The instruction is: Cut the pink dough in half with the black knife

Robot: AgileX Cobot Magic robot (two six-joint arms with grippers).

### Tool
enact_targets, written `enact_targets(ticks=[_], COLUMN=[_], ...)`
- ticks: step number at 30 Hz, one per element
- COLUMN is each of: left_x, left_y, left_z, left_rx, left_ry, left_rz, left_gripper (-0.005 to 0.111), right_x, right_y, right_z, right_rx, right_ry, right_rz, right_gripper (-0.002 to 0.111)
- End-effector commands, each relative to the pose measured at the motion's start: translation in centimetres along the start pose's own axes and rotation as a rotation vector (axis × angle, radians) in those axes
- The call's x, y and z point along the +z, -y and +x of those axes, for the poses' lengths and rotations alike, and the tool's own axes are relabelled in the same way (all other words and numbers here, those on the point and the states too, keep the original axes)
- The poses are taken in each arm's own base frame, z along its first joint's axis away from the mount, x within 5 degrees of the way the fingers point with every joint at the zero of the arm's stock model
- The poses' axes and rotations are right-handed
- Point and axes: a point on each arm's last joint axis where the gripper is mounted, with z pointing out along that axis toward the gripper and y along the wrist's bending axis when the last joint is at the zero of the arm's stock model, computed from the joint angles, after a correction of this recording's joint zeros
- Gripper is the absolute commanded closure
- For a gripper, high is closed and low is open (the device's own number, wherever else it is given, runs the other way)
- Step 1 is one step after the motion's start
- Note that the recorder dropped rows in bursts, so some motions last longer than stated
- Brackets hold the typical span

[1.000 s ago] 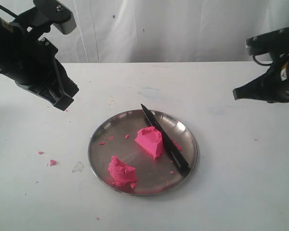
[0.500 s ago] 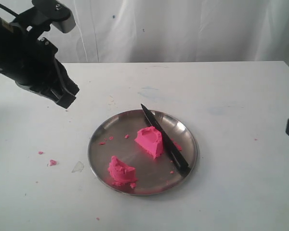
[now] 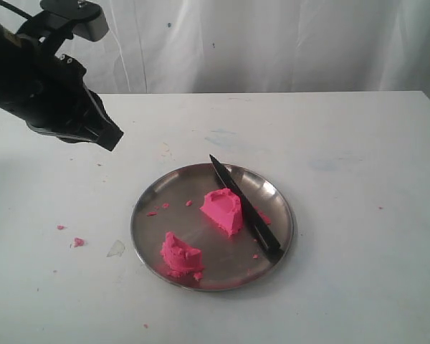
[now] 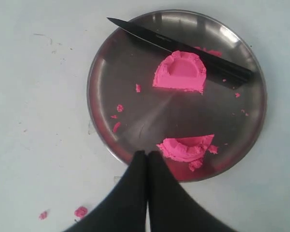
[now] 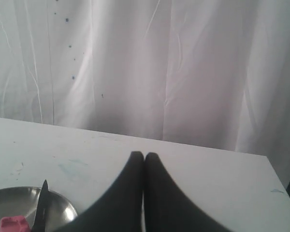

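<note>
The pink dough lies in two chunky halves on a round steel plate (image 3: 147, 215): one half (image 3: 222, 210) near the plate's middle, the other (image 3: 180, 254) at its front left. The black knife (image 3: 245, 208) rests flat on the plate against the middle half, tip toward the back. In the left wrist view both halves (image 4: 180, 72) (image 4: 186, 147) and the knife (image 4: 183, 46) show. My left gripper (image 3: 113, 139) hangs shut and empty above the table, left of the plate. My right gripper (image 5: 144, 154) is shut and empty, out of the exterior view, over the table right of the plate.
Small pink crumbs (image 3: 77, 242) lie on the white table left of the plate, with a few more on the plate (image 3: 158, 209). A white curtain (image 3: 272, 43) hangs behind the table.
The right arm has pulled back out of the exterior view to the right. The left gripper has turned slightly in place. Dough and knife have not moved.
</note>
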Motion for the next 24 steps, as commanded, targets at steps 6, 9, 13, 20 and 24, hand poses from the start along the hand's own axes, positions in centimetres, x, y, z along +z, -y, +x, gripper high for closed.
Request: enact_targets(ticks=[6, 9, 13, 20, 24], left_x=[-0.1, -0.1, -0.1, -0.1, -0.1], left_y=[0.3, 0.2, 0.2, 0.2, 0.2], left_z=[0.2, 0.1, 0.1, 0.1, 0.1], left_rx=[-0.012, -0.010, -0.011, -0.011, -0.011], left_ry=[-0.008, -0.001, 0.000, 0.002, 0.002], left_rz=[0.016, 0.010, 0.012, 0.011, 0.011], left_gripper=[0.107, 0.107, 0.107, 0.107, 0.107], right_x=[-1.7, -4.8, -5.7, -5.4, -5.5], right_y=[0.7, 0.8, 0.6, 0.7, 1.0], right_z=[1.2, 3.3, 5.8, 10.2, 10.8], right_rx=[0.021, 0.014, 0.010, 0.116, 0.086], right_ry=[-0.087, 0.076, 0.129, -0.141, -0.216], right_rz=[0.089, 0.126, 0.121, 0.157, 0.218], right_gripper=[0.108, 0.108, 0.108, 0.108, 0.108])
